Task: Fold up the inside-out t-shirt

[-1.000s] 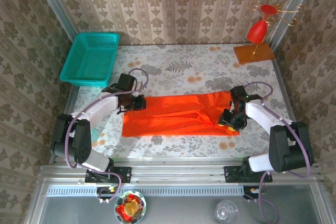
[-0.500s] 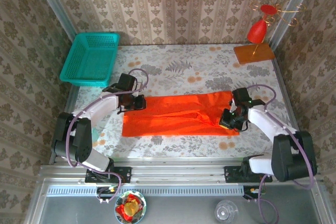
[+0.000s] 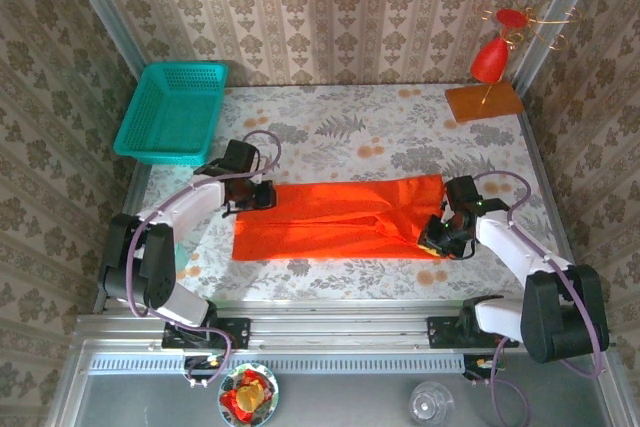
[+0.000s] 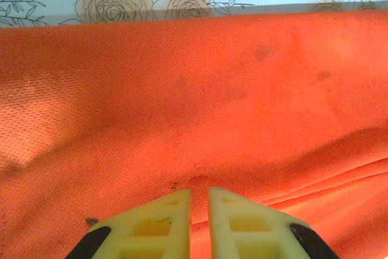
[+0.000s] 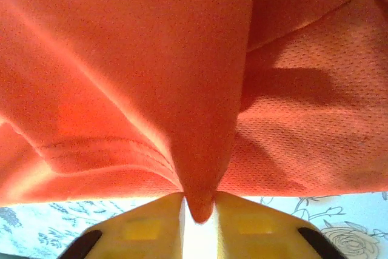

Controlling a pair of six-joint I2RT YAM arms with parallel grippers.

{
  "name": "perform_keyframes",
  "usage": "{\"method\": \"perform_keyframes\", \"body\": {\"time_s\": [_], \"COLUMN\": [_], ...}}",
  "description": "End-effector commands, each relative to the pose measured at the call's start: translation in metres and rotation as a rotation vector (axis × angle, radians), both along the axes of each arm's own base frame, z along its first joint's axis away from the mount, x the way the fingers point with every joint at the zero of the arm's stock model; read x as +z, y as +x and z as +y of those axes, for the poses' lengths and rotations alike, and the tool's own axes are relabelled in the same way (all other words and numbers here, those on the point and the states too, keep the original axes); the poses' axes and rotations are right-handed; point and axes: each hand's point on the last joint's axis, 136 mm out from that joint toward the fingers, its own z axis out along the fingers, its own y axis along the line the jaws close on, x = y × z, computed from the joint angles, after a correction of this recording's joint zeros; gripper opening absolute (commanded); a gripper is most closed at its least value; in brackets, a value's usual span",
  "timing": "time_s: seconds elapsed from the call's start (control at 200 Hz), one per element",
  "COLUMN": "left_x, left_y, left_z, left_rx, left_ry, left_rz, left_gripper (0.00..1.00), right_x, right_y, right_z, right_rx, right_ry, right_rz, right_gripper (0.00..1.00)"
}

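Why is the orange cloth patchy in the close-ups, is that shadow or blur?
Light, not blur. Left wrist view: the bright orange thin-cloth t-shirt shows its weave sharply, with a pale glare patch at left. Right wrist view: the lifted fold casts a dark shadow on the cloth beside it.

White arms (image 3: 190, 201); yellow jaws (purple cables (image 3: 263, 134))

The t-shirt (image 3: 340, 219) was plain bright orange w/ a fine mesh weave. Table cover (image 3: 340, 127) was pale w/ grey leaf & orange flower print. Far-left basket (image 3: 172, 112) was teal; far-right ornament (image 3: 490, 59) glossy red, brown wood base. Walls (image 3: 330, 7) were beige damask. Left gripper (image 4: 199, 195) & right gripper (image 5: 199, 201) had yellow fingers.
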Motion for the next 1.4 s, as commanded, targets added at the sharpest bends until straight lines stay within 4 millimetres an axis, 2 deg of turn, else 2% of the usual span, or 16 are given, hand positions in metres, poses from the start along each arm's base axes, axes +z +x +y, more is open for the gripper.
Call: {"method": "perform_keyframes", "body": {"time_s": [0.0, 0.145, 0.275, 0.35, 0.375, 0.49, 0.635, 0.745, 0.83, 0.925, 1.025, 1.105, 1.235, 1.355, 1.395], "left_x": [-0.007, -0.013, -0.026, -0.032, -0.033, -0.043, -0.058, -0.065, -0.069, -0.074, -0.081, -0.085, -0.080, -0.057, -0.048], "left_y": [-0.001, 0.002, 0.007, 0.010, 0.011, 0.015, 0.013, 0.009, 0.007, 0.002, -0.005, -0.009, -0.008, 0.002, 0.005], "left_z": [0.011, 0.021, 0.032, 0.036, 0.037, 0.043, 0.050, 0.053, 0.058, 0.065, 0.070, 0.070, 0.070, 0.064, 0.062], "left_rx": [0.010, 0.023, 0.030, 0.030, 0.030, 0.045, 0.064, 0.100, 0.135, 0.173, 0.212, 0.222, 0.227, 0.209, 0.199], "left_ry": [0.042, 0.063, 0.099, 0.107, 0.110, 0.114, 0.124, 0.094, 0.086, 0.083, 0.072, 0.061, 0.059, 0.032, 0.024], "left_rz": [0.035, 0.048, 0.058, 0.076, 0.077, 0.096, 0.144, 0.183, 0.197, 0.208, 0.231, 0.240, 0.229, 0.166, 0.146], "left_gripper": [0.16, 0.16, 0.15, 0.14, 0.14, 0.13, 0.12, 0.12, 0.12, 0.12, 0.12, 0.12, 0.12, 0.14, 0.15], "right_x": [0.024, 0.050, 0.064, 0.072, 0.065, 0.058, 0.038, 0.020, -0.003, -0.029, -0.044, -0.049, -0.038, -0.001, 0.011], "right_y": [0.012, 0.044, 0.090, 0.119, 0.128, 0.163, 0.195, 0.214, 0.220, 0.217, 0.212, 0.210, 0.214, 0.217, 0.210], "right_z": [-0.009, -0.024, -0.043, -0.043, -0.043, -0.039, -0.035, -0.019, -0.018, -0.037, -0.060, -0.070, -0.068, -0.059, -0.052], "right_rx": [-0.024, -0.030, -0.048, -0.029, -0.025, 0.010, 0.016, 0.018, -0.007, -0.082, -0.166, -0.192, -0.171, -0.123, -0.093], "right_ry": [-0.040, -0.078, -0.108, -0.083, -0.073, -0.033, 0.027, 0.148, 0.180, 0.136, 0.100, 0.091, 0.107, 0.122, 0.117], "right_rz": [-0.060, -0.150, -0.229, -0.286, -0.269, -0.266, -0.233, -0.223, -0.168, -0.090, -0.051, -0.032, -0.056, -0.144, -0.139], "right_gripper": [0.39, 0.45, 0.45, 0.46, 0.46, 0.48, 0.52, 0.54, 0.55, 0.58, 0.60, 0.62, 0.62, 0.62, 0.62]}}
